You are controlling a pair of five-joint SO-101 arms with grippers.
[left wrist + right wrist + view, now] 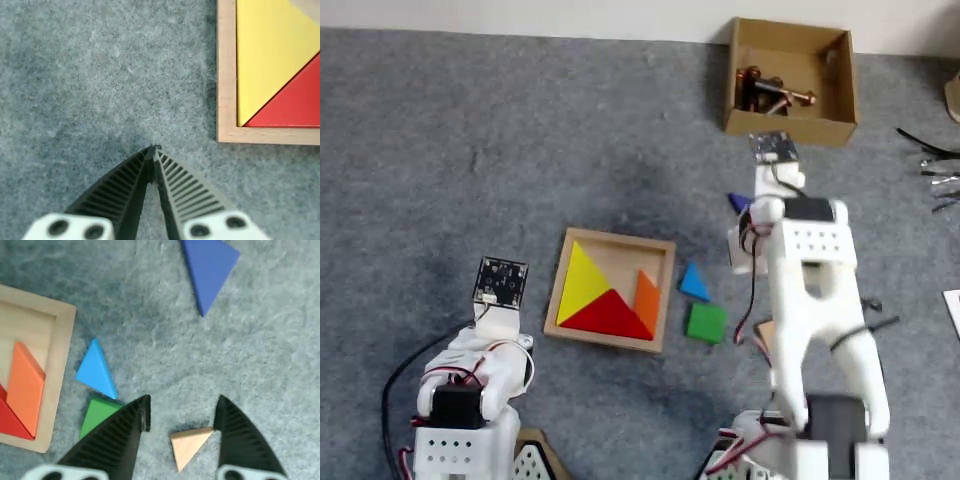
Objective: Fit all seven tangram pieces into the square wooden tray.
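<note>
Soft, even light falls from above on the grey surface (440, 150) in the high view. The cardboard box (788, 125) casts a faint shadow to its left, in the upper middle of the frame. In the left wrist view, the wooden tray (226, 75) casts a thin dark shadow along its left edge, and the yellow piece (270, 55) is brightly lit.

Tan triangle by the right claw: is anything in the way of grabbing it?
Nothing visible. The tan triangle lies on the carpet between the fingers of the open right claw; the green square sits just outside one finger.

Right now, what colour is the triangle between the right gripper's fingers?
The triangle is pale tan; right wrist view.
</note>
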